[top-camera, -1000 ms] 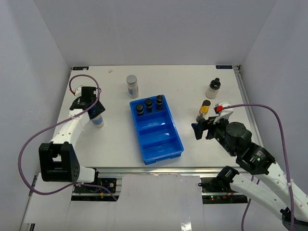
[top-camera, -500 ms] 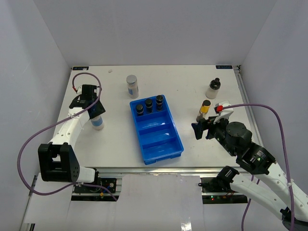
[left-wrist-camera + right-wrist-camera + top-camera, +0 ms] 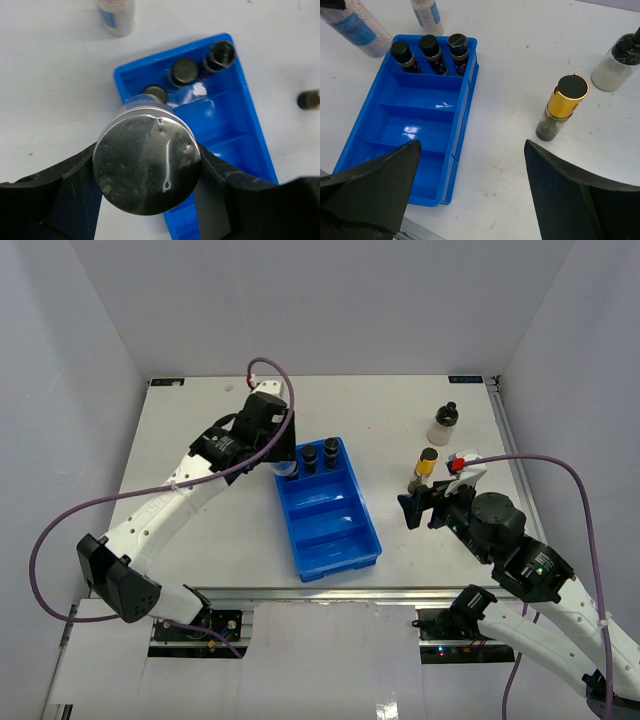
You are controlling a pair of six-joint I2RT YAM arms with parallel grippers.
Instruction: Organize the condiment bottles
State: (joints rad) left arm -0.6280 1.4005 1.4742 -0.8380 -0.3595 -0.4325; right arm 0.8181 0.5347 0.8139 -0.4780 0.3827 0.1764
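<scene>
The main risk is a collision at the far end of the tray (image 3: 335, 530), which lies mid-counter (image 3: 240, 540) with its length running from the far edge toward the near edge. Its farthest compartment already holds three dark jars (image 3: 309, 458) in a row, and the jar (image 3: 357, 30) carried by the left gripper (image 3: 147, 172) hangs right over that compartment's left corner. The left wrist view shows one dark cap partly hidden under its lid. If it comes straight down here, it would likely land on that cap or on the tray wall, then tip or knock over its neighbours. It needs to shift toward the near edge, over an empty compartment, before it is lowered. The right wrist view shows the jar leaning rather than upright, so it could set down on an edge and fall when released. A second jar (image 3: 116, 17) stands on the counter just beyond the tray's far end, and a careless swing of the arm could topple it. The left jaws are clamped on the jar, spread about as wide as its body, with the fingers (image 3: 75, 192) pressed against both sides below the silver lid. The right gripper (image 3: 420, 508) hovers toward the near right, its jaws spread wide, holding and touching nothing. The yellow bottle (image 3: 426, 468) stands just beyond it. The whitish bottle (image 3: 444, 425) stands farther off toward the far right corner. Both are still outside the tray.
</scene>
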